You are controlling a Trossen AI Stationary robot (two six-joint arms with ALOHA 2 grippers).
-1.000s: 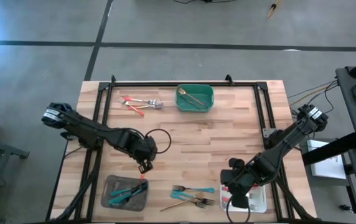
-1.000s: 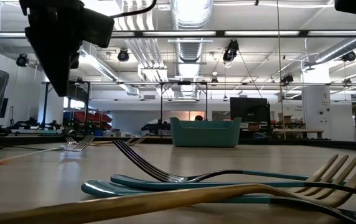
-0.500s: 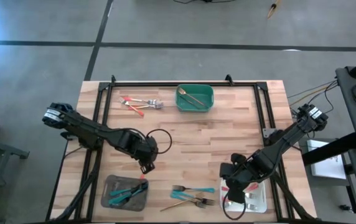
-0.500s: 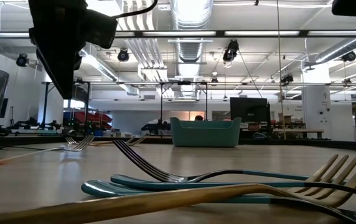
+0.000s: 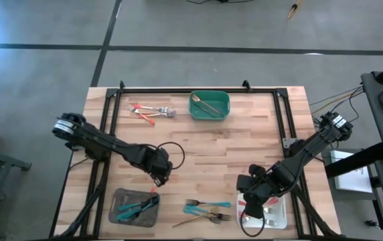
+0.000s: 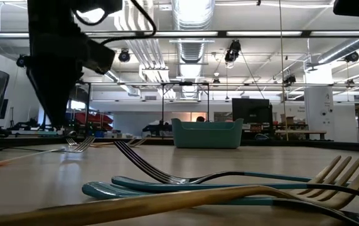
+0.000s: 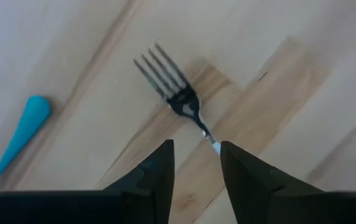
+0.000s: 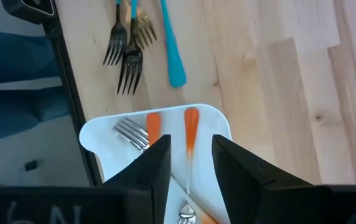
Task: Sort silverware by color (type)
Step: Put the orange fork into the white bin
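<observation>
Left gripper (image 7: pixel 193 163) has just opened, above a fork (image 7: pixel 177 104); right gripper (image 8: pixel 190 163) hangs open over the white tray (image 8: pixel 100 138) at five o'clock.

A fork (image 7: pixel 177 93) on the table loses its handle behind the left gripper (image 7: pixel 196 163). In the white tray (image 8: pixel 215 121), orange-handled cutlery (image 8: pixel 190 140) runs partly under the right gripper (image 8: pixel 190 163).
</observation>
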